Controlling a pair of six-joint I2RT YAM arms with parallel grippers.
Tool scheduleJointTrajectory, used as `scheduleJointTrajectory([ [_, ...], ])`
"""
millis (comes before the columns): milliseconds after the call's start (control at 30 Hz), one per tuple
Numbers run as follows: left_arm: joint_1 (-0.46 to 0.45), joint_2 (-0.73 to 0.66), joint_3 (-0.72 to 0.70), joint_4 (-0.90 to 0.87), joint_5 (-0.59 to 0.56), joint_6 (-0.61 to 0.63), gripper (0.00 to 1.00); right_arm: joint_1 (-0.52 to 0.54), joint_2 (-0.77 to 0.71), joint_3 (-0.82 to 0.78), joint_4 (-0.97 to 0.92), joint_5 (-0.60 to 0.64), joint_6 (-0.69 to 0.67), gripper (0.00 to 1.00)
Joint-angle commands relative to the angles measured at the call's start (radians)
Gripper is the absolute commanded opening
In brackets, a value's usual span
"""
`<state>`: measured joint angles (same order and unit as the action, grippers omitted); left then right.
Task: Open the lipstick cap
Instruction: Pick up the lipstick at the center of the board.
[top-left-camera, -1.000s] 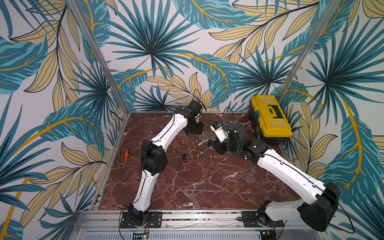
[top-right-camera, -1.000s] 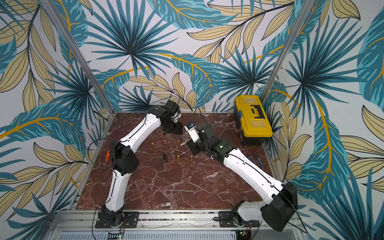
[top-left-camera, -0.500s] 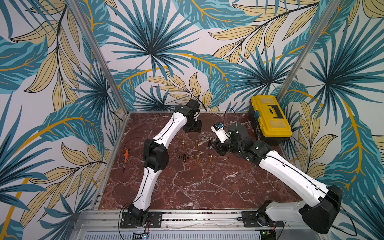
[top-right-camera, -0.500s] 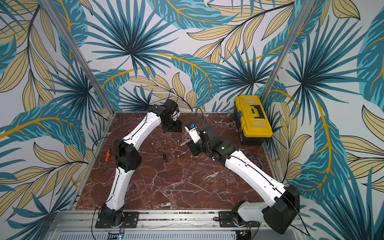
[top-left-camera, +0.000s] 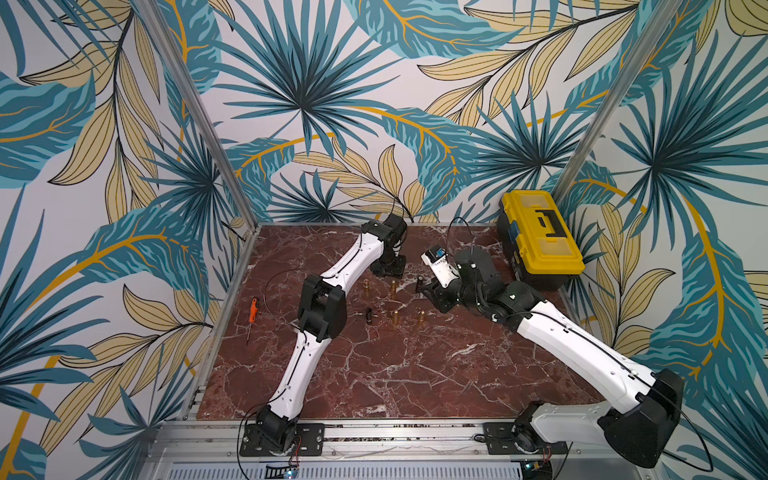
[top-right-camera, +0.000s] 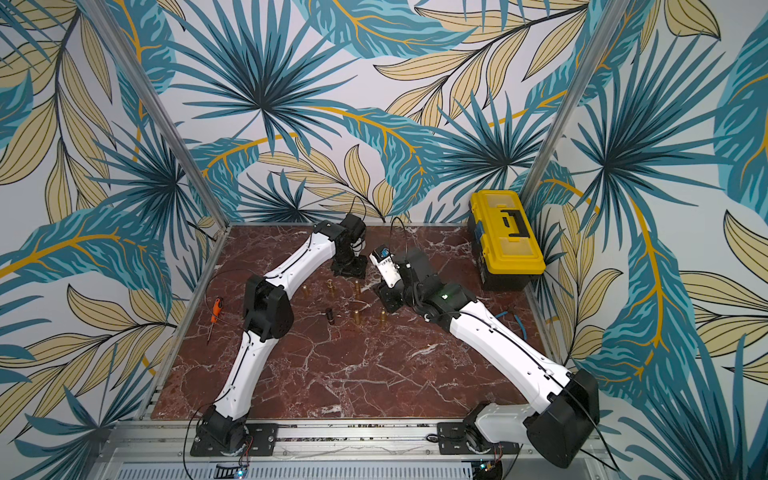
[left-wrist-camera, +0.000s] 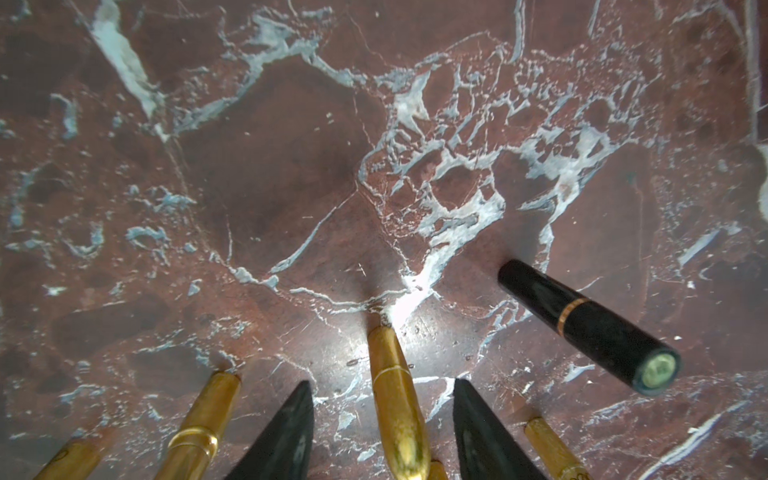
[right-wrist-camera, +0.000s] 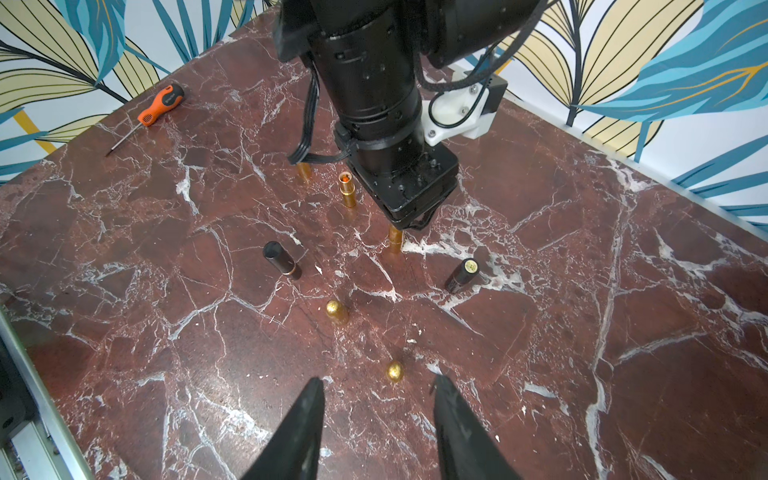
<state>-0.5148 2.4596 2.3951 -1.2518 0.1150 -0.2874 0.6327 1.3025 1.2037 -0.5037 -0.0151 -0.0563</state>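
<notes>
The left gripper (left-wrist-camera: 382, 383), jaws released, straddled the upright gold metal lipstick tube (left-wrist-camera: 399, 415); off-centre closure could topple it. The right gripper (right-wrist-camera: 379, 379) stood released, empty.

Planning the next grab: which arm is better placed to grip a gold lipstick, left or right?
Left, probably: the left gripper straddles a gold lipstick; the right gripper is open around nothing.

A red-brown marble tabletop with white veins (top-left-camera: 395, 374) carries a yellow plastic toolbox with a black handle and base (top-left-camera: 540, 237) at its far right corner, lid shut. An orange-handled screwdriver with a thin dark shaft (top-left-camera: 252, 316) lies near the tabletop's left edge. Teal-and-tan leaf-patterned wallpaper (top-left-camera: 299, 83) surrounds the tabletop.
</notes>
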Motion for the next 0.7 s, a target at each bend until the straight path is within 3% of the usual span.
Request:
scheduleJointTrajectory([
  [0,-0.010,-0.019,-0.018,-0.008,-0.020,0.007,0.53,-0.004,0.007,-0.023,0.013,0.002,0.006,0.45],
  [133,-0.022,-0.019,-0.037,-0.008,-0.028,0.005,0.52,-0.003,0.007,-0.027,0.019,-0.001,0.010,0.44],
  [433,-0.033,-0.018,-0.045,-0.009,-0.038,0.003,0.39,-0.003,0.004,-0.033,0.020,-0.002,0.007,0.43],
  [667,-0.043,-0.027,-0.060,-0.009,-0.047,0.002,0.34,-0.003,0.005,-0.036,0.024,-0.007,0.006,0.42],
])
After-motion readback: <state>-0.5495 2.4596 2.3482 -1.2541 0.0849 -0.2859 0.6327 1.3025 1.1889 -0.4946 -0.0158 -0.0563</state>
